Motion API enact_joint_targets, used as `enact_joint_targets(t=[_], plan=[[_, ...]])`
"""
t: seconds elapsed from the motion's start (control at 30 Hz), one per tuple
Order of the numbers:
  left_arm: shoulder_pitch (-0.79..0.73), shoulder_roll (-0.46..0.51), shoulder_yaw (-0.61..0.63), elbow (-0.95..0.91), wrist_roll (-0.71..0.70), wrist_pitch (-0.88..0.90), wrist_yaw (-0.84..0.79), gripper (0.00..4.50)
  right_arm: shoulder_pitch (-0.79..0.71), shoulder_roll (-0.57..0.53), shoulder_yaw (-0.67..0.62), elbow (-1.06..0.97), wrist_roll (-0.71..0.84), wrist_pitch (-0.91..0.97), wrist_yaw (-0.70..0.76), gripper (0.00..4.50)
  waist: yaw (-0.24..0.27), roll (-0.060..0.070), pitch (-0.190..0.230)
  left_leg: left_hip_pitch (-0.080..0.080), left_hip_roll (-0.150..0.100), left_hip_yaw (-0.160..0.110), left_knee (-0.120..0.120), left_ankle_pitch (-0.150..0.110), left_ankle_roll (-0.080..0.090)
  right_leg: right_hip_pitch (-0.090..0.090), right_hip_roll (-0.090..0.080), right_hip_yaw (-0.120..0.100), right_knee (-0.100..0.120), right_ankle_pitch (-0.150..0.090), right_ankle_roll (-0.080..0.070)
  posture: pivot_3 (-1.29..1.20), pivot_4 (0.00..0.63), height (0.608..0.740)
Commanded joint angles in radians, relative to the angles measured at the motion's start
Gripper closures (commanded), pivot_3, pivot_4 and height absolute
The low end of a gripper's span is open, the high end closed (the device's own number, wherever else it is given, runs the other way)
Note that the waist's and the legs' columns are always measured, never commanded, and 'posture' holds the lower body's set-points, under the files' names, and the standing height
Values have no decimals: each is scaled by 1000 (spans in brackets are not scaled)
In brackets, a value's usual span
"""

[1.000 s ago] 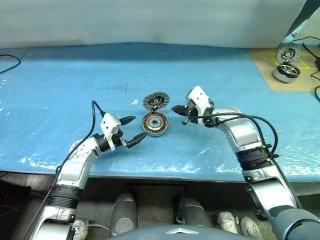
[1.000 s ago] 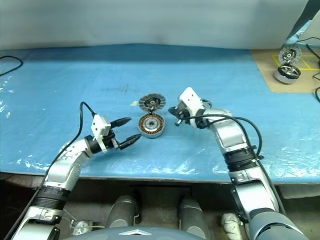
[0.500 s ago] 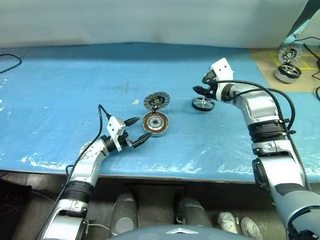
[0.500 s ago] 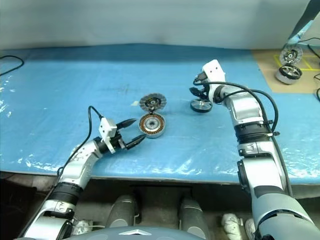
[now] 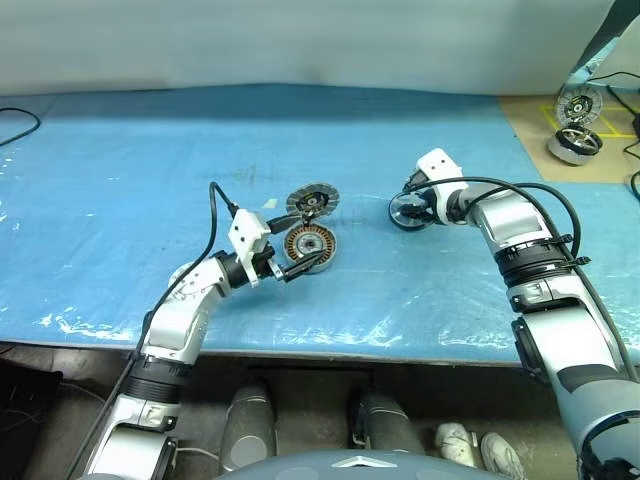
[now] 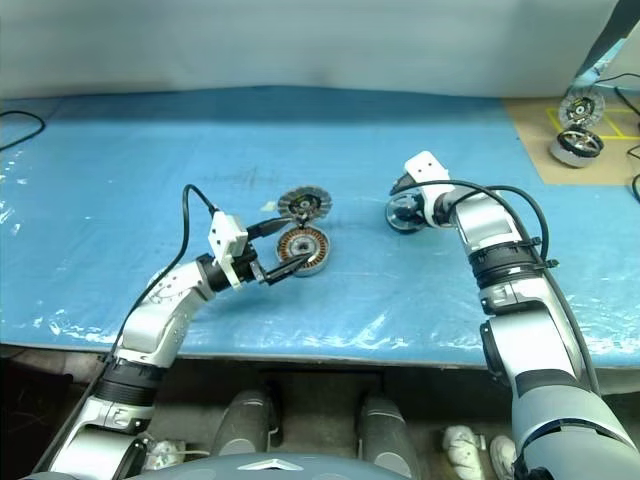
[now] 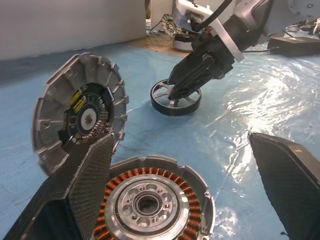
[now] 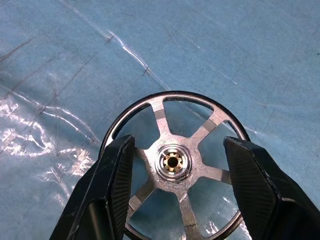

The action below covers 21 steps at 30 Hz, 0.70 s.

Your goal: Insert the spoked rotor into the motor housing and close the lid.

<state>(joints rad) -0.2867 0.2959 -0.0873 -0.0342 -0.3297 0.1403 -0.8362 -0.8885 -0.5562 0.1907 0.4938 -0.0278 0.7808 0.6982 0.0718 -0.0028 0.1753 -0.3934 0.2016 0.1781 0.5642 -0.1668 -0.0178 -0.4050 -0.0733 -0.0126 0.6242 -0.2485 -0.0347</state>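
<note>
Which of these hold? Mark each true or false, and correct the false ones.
1. The rotor sits inside the housing. False: it lies flat on the blue sheet, apart from it.
2. The lid stands open beside the housing. True.
3. The right gripper is open over the rotor. True.
4. The left gripper is shut on the lid. False: it is open, at the housing.
</note>
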Motion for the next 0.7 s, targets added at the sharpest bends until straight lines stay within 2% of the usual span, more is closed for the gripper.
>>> enact_joint_targets(t=[0.03,0.4,0.67,0.7], plan=[[4,7,-5,-81,-12,36,21,0,14,-25,5,-61,0,2,35,1545,0,0,0,0,0,0,0,0,0,0,0,0,0,0,0,0,150,740],[2,21,-9,-77,-6,45,19,0,76,-18,-1,-111,3,43,46,1545,1,0,0,1,0,0,2,0,0,1,0,0,0,0,0,0,150,740],[-1,23,4,100,7,-94,-48,0,119,-36,23,-174,-1,58,74,1545,4,0,0,2,0,0,2,0,0,2,0,0,0,0,0,0,150,740],[-3,23,5,122,8,-112,-56,0,125,-39,27,-187,-1,60,77,1707,5,0,0,2,0,0,2,0,0,2,0,0,0,0,0,0,150,740]])
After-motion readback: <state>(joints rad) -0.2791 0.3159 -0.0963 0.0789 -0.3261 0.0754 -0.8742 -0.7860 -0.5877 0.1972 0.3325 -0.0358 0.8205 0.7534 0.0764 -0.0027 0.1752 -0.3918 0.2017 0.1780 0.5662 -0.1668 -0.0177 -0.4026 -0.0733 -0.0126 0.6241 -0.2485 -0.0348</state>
